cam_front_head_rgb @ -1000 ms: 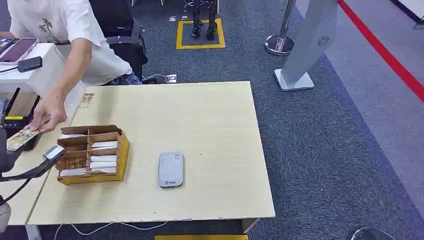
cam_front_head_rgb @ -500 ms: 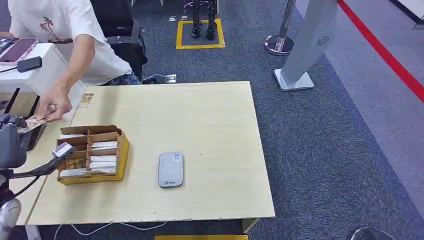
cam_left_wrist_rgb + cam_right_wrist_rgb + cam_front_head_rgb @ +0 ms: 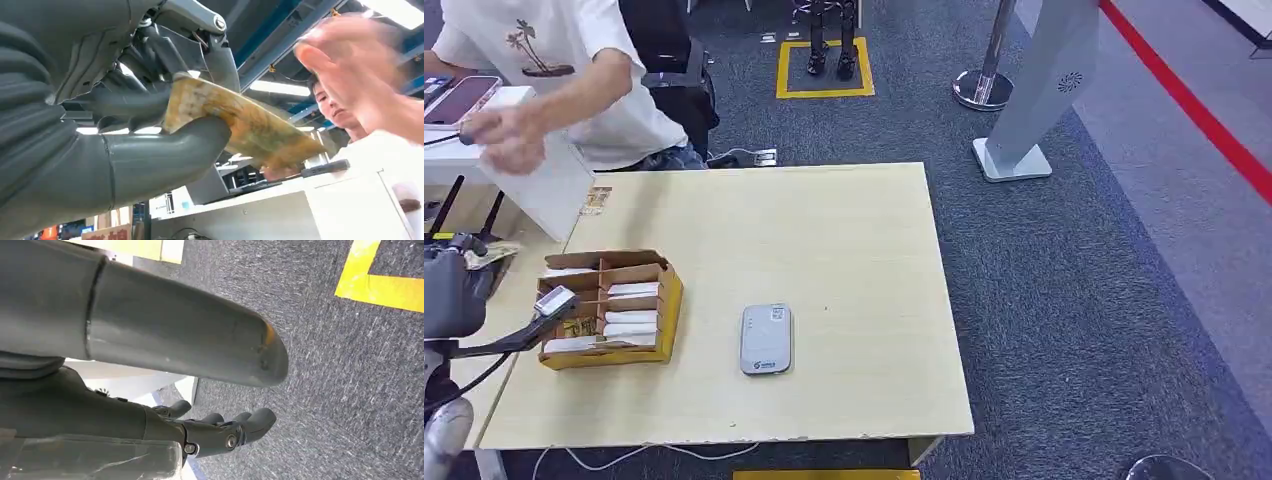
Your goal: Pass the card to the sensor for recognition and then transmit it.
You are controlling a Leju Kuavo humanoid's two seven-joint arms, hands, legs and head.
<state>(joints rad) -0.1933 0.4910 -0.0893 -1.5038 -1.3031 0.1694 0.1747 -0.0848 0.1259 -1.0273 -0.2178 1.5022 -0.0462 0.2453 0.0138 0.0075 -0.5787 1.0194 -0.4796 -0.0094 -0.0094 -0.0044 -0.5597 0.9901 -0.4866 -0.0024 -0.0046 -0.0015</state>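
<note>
Holding: the left hand (image 3: 150,120) pinches the card (image 3: 245,125) between its thick thumb and darker fingers; in the head view this hand (image 3: 452,290) sits at the far left edge, beside the worktop.
Card: yellowish-brown and patterned, it juts out from the grip, tilted, and touches nothing else.
Right hand: the right hand (image 3: 220,432) hangs over grey carpet with its fingers open and nothing in them.
Step in hand: by my reading, the card is secured and its trip to the sensor has not begun.
Sensor: the flat grey reader (image 3: 766,339) lies on the worktop (image 3: 844,240), well apart from the card, to the right of the cardboard tray.
Next move: I judge the left arm must swing inward over the tray (image 3: 609,310) and lower the card flat over the reader without clipping the tray's walls.
Person: someone in a white shirt sits at the far left corner; their hand (image 3: 509,135) is blurred, apart from the card.
Surface: pale wood-grain top, with a cable trailing under its near edge.
Room: dark grey carpet, a yellow floor square, a red line, a chrome post base and a slanted grey stand (image 3: 1039,95) beyond.
</note>
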